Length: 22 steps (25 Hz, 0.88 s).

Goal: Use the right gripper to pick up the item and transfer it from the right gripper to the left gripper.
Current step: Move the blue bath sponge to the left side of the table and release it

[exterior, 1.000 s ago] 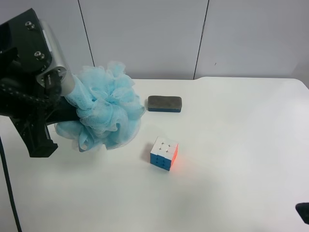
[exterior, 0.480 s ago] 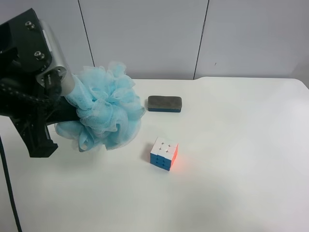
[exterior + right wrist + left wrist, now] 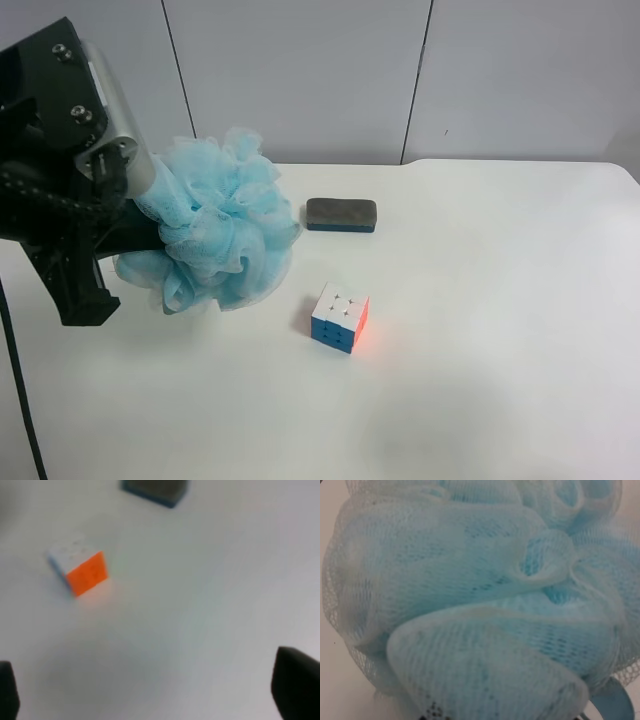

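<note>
The left gripper point(image 3: 135, 222), on the arm at the exterior high view's left, is clenched on the pouf point(image 3: 215, 225). The mesh bulges out from its tip and hides the jaws. From the left wrist the pouf point(image 3: 470, 595) fills nearly everything ahead of the claw. The right gripper point(image 3: 155, 687) is released and holds nothing, its dark fingertips point(image 3: 297, 682) spread wide over the bare table point(image 3: 500, 300). Ahead of it lies the cube point(image 3: 80, 572), orange face toward it, and farther beyond, the eraser point(image 3: 155, 490). Both lie apart from the pouf, just past the left gripper's load.
</note>
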{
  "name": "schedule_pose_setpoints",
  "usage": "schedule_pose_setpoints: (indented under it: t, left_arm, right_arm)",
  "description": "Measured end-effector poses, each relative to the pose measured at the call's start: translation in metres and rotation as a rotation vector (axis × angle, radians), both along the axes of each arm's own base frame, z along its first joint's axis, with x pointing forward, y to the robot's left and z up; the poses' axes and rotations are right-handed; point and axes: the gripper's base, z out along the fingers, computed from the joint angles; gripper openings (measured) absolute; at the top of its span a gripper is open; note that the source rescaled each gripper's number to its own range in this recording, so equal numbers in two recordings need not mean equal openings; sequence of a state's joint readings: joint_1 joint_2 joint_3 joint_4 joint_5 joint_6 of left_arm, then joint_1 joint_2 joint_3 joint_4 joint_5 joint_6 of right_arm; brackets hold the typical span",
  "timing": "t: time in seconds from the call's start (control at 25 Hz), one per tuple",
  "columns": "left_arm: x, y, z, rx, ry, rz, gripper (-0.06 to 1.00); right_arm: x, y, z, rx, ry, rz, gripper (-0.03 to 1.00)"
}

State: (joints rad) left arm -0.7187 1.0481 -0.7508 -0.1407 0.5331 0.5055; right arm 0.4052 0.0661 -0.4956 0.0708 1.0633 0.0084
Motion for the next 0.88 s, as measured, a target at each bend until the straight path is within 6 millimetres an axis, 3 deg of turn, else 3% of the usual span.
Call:
schedule_pose_setpoints:
  t: [0.36, 0.88]
  left_arm:
    - [0.0000, 0.0000, 0.0000, 0.000, 0.000, 0.000, 0.00]
    - [0.0054, 0.0038, -0.0009, -0.026, 0.026, 0.064, 0.00]
  right_arm:
    - [-0.0082, -0.0021, 0.0000, 0.017, -0.067, -0.332, 1.00]
    - [-0.0080, -0.0019, 0.0000, 0.015, -0.067, -0.366, 1.00]
